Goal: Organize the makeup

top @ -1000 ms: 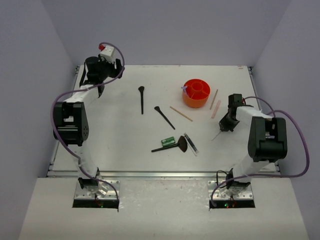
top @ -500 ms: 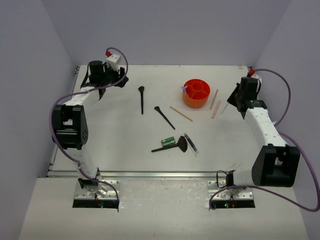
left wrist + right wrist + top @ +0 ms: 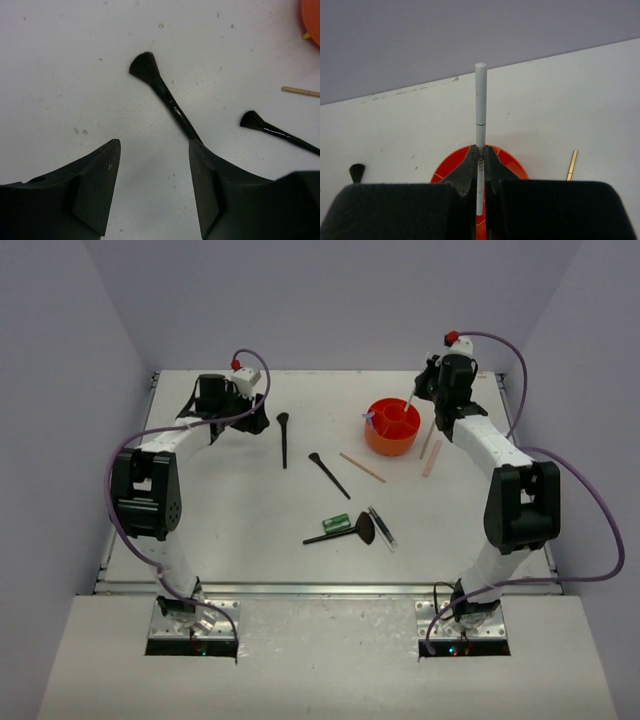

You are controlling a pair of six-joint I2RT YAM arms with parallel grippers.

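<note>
Showing what overhead hides, wrist views catch right fingers [image 3: 464, 174] pinching a white stick [image 3: 480, 107], left fingers [image 3: 97, 182] spread.

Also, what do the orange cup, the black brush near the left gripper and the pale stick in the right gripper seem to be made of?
The orange cup: probably plastic, matte, one even moulded colour. The black brush: glossy handle with highlights, perhaps plastic or lacquered wood; soft dark bristles, fuzzy at the edge. The pale stick: smooth, matte, with a thin seam line, likely plastic.
</note>
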